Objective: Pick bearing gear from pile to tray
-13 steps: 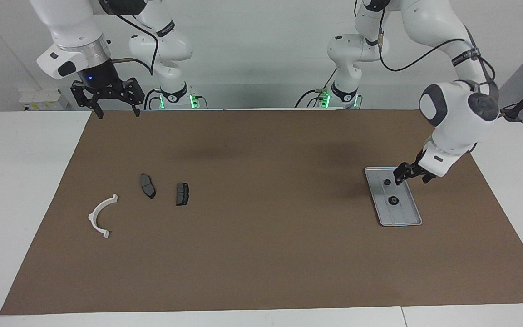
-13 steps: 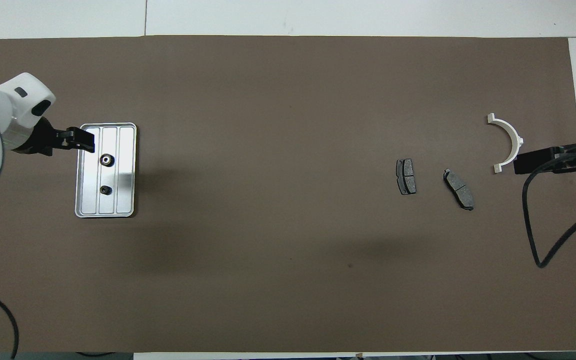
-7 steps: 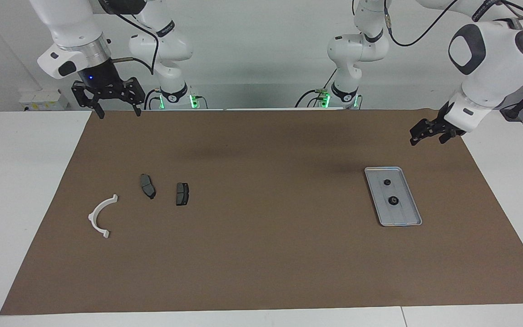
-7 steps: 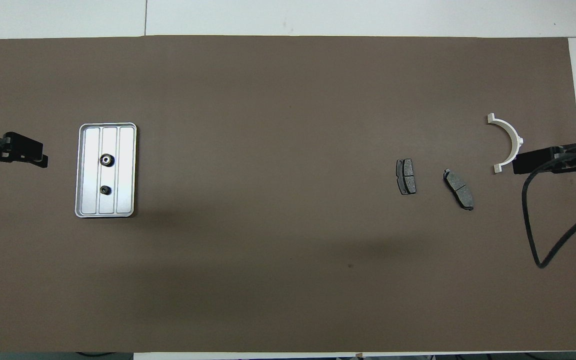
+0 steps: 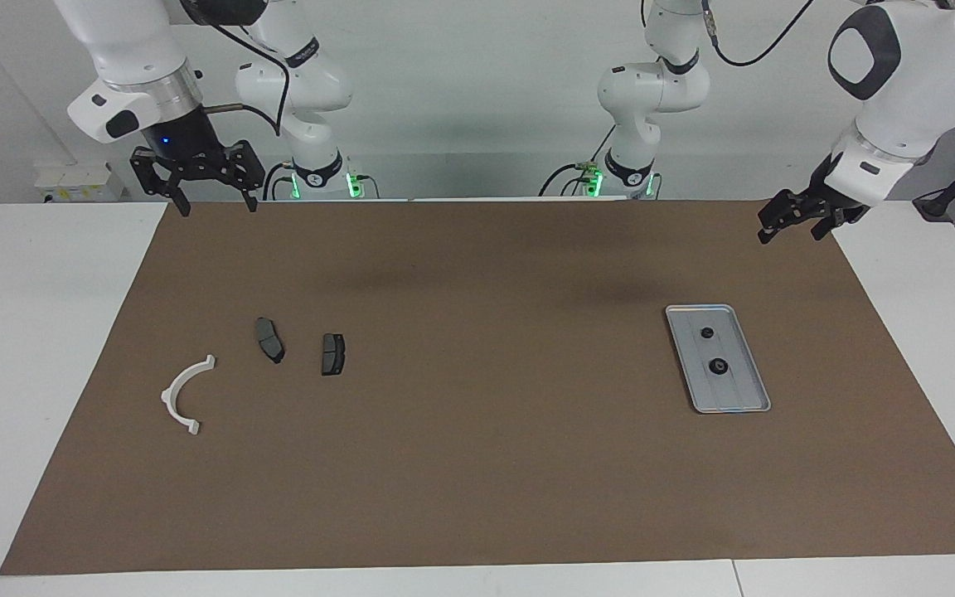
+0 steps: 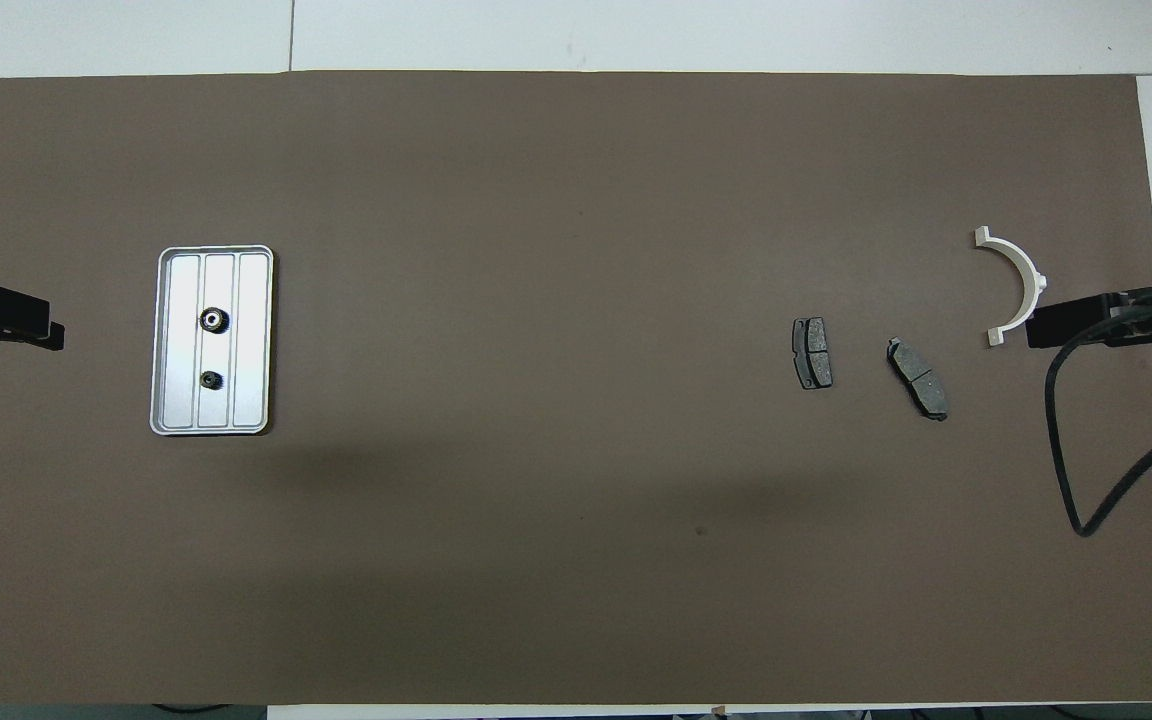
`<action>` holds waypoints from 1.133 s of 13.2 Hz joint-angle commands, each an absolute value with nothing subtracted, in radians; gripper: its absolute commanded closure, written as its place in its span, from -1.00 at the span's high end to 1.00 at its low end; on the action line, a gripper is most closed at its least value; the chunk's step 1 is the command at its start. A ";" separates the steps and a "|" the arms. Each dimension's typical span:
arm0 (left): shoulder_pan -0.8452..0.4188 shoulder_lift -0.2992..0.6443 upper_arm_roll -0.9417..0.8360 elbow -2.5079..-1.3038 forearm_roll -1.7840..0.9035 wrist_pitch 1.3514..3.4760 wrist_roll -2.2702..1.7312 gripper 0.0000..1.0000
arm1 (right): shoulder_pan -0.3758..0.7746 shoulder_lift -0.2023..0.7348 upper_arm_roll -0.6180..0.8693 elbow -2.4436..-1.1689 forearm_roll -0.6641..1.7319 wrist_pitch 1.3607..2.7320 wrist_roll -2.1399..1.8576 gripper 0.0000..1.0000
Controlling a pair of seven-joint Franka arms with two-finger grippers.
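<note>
1. left gripper (image 5: 801, 221) first: it hangs up in the air over the brown mat's (image 5: 477, 464) edge at the left arm's end of the table, clear of everything; fingers look spread a bit and there's nothing between them, so it's carrying zip

2. right gripper (image 5: 210, 184) is parked high over the middle of the mat's edge at the right arm's end, jaws wide apart, empty; that arm is just waiting

3. the tray (image 5: 744, 395) sits on the mat at the left arm's end; inside it are two small black round gears, the smaller gear (image 5: 706, 332) at the end nearer the robots and the bigger gear (image 5: 719, 366) around the middle; both lie flat, apart from each other and off the rim

4. what's left of the pile at the other end: two dark brake pads (image 5: 269, 339) (image 5: 332, 353) side by side and a white half-ring bracket (image 5: 185, 395) a bit farther from the robots; I can't spot any black round piece there, so my guess is the job's basically done

5. what could go wrong: a gripper going back for "one more" would probably grab a brake pad by mistake; a low pass over the tray could clip the rim and slide it, and those little gears look like they'd roll off
</note>
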State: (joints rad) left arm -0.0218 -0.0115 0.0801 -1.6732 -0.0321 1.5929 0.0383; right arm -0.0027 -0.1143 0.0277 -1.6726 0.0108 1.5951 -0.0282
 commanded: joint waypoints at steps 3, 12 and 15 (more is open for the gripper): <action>-0.014 -0.032 0.071 -1.704 -0.035 1.671 0.048 1.00 | -0.002 -0.121 0.021 -1.671 0.034 1.595 -0.020 1.00; -0.012 -0.041 0.025 -1.666 -0.008 1.583 0.048 1.00 | -0.006 -0.121 0.025 -1.671 0.034 1.595 -0.018 1.00; -0.012 -0.043 0.009 -1.666 0.002 1.582 0.048 1.00 | -0.006 -0.121 0.023 -1.671 0.034 1.595 -0.020 1.00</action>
